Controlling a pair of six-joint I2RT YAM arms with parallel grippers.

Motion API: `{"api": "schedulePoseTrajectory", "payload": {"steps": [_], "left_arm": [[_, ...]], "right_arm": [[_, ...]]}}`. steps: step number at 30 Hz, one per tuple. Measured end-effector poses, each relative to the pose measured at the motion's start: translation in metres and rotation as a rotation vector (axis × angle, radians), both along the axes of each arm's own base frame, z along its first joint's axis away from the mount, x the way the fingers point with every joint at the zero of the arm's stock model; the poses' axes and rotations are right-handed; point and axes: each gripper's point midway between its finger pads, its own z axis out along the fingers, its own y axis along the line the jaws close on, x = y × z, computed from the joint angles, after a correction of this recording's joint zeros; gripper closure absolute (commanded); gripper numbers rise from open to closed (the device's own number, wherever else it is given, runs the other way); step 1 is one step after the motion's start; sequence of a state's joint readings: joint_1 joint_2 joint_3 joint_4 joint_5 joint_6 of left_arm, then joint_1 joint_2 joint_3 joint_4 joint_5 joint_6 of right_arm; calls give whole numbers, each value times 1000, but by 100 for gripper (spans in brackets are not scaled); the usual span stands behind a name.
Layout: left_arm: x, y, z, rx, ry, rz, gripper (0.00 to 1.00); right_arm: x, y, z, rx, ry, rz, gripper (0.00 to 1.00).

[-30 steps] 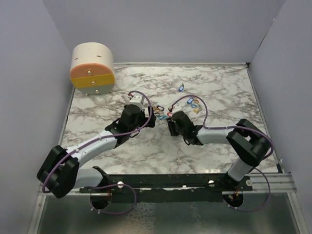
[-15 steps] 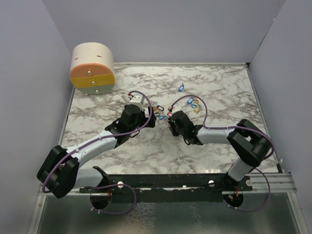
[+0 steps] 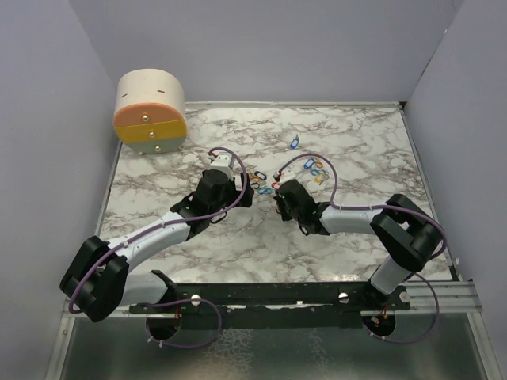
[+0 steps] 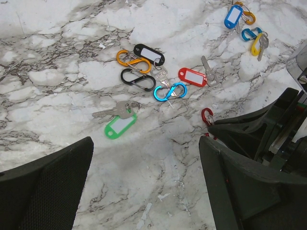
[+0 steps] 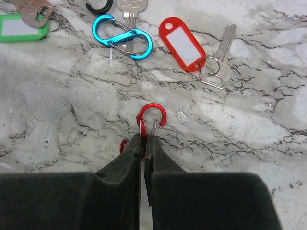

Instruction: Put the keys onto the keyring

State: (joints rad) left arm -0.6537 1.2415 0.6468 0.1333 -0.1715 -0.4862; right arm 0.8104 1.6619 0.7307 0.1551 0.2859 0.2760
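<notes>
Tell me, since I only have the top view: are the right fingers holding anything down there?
Observer: Yes. In the right wrist view, the right gripper is shut on the small red clip. It pinches the middle, and one loop sticks out ahead of the fingers.
Operator: And the left fingers?
Observer: The left gripper is open, with nothing between its fingers.
Operator: What lies nearest to it?
Observer: The green tag, with a metal key attached, just ahead of the left fingers.
</notes>
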Motion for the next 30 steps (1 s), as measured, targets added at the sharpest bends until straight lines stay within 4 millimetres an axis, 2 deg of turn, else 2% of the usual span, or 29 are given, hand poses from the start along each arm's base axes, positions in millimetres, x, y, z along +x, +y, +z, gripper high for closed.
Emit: {"api": "schedulePoseTrajectory", "payload": {"steps": [5, 10, 20, 26, 30], "left_arm": [[0, -2, 1, -10, -1, -6, 9], [3, -6, -5, -13, 3, -10, 11], [9, -3, -59, 96, 108, 11, 16], [20, -7, -59, 107, 76, 12, 19], [29, -13, -56, 109, 50, 2, 28]], "right_arm": [[-2, -6, 3, -8, -5, -10, 99], [-1, -9, 15, 4, -33, -24, 99], [-5, -16, 33, 35, -71, -34, 99], [-7, -19, 44, 59, -93, -34, 99], [-8, -19, 48, 68, -101, -34, 99]]}}
